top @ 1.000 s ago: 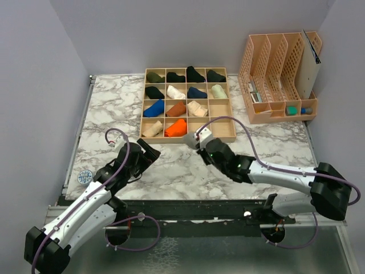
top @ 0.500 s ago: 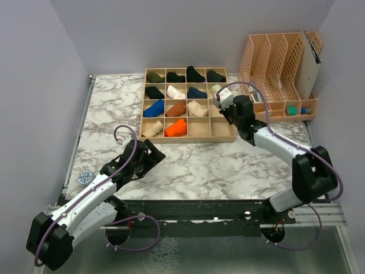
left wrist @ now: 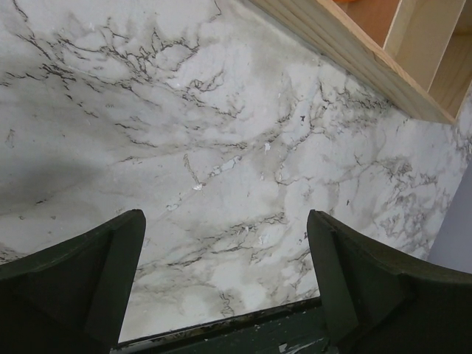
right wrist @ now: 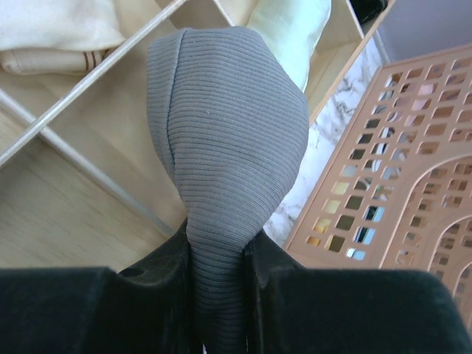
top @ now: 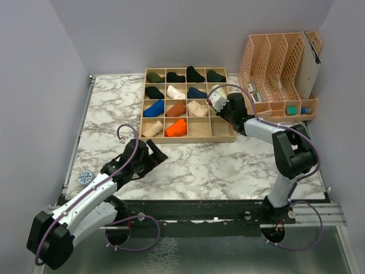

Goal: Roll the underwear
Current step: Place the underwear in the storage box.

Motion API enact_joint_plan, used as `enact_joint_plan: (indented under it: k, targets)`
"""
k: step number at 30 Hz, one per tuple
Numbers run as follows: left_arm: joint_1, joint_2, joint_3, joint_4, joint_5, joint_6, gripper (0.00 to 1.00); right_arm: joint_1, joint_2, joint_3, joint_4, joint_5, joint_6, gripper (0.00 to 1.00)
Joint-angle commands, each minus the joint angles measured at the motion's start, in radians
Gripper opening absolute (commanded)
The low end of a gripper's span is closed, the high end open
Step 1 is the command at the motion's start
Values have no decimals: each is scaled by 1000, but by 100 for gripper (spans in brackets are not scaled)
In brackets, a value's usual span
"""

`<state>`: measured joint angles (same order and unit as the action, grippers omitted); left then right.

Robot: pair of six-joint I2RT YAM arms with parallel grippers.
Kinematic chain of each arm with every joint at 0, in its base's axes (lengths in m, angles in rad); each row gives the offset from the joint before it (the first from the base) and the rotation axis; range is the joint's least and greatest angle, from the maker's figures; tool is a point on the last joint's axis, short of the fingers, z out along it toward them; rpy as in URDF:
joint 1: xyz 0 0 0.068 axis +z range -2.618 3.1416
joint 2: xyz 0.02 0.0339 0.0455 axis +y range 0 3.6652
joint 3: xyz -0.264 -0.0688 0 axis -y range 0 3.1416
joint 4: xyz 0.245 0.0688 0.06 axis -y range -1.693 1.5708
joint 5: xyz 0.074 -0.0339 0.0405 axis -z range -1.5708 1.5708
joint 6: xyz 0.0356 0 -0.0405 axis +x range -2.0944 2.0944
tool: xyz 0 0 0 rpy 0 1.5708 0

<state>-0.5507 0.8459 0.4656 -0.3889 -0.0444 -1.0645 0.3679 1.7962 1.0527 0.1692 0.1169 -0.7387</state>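
My right gripper (right wrist: 219,273) is shut on the grey ribbed underwear (right wrist: 228,133), which bulges out beyond the fingertips as a rolled bundle. In the top view the right gripper (top: 221,107) is over the right column of the wooden divider tray (top: 228,138), above an empty cell; the grey cloth is hidden there. A pale beige roll (top: 152,129) lies in the tray's front left cell. My left gripper (top: 149,157) is open and empty, low over the marble in front of the tray's left corner, and its jaws stand wide apart in the left wrist view (left wrist: 225,243).
The tray holds several rolled garments, among them a cream one (right wrist: 51,29) and a pale green one (right wrist: 295,29) near the grey bundle. A peach file rack (top: 279,77) stands just right of the tray. A small round disc (top: 85,177) lies at the table's left front.
My right arm has carried the grey underwear from the table in front of the tray back, over the tray's right column. My left arm has barely moved.
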Motion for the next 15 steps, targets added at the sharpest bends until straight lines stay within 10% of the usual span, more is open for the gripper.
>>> enact_joint_plan:
  k: [1, 15]
  targets:
    - [5, -2, 20, 32, 37, 21, 98, -1, 53, 97, -81, -18, -101, 1]
    - [6, -4, 8, 49, 44, 21, 98, 1, 192, 169, -156, -26, -107, 0]
